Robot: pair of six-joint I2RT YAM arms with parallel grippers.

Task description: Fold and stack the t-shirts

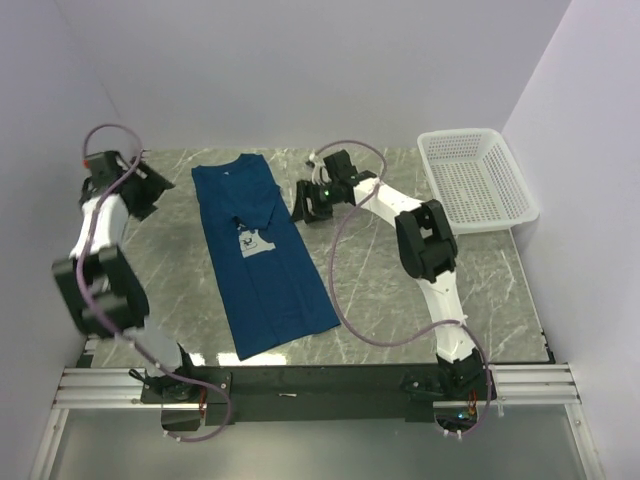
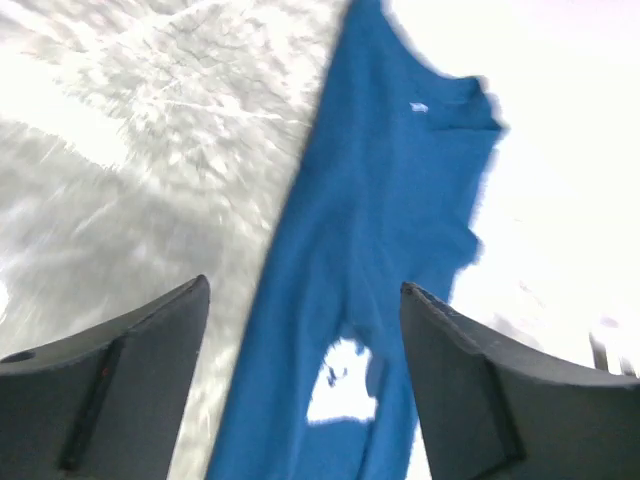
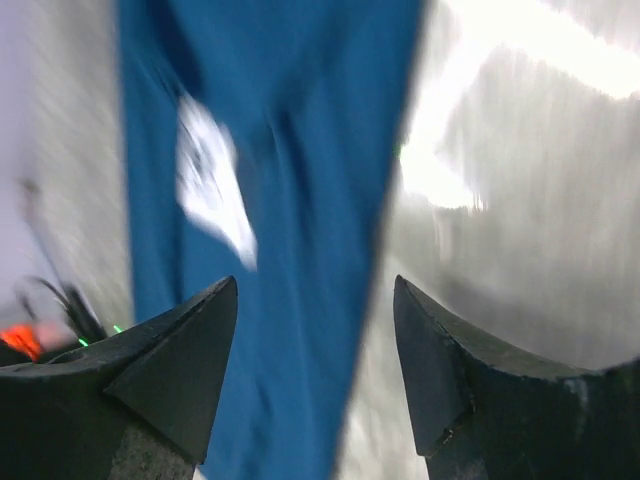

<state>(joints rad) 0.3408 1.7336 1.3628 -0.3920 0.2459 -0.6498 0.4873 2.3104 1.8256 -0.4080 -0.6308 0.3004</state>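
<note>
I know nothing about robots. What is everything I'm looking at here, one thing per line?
t-shirt: one, dark blue with small white print, lying long and narrow mid-table between the arms
basket: one, white mesh, table's far right corner
table: one, grey marble pattern
cables: two, purple, one looping along each arm
arms: two, white and black, bases at the near edge
left end effector: one, black, open, left of the shirt's collar end
right end effector: one, black, open, right of the shirt
</note>
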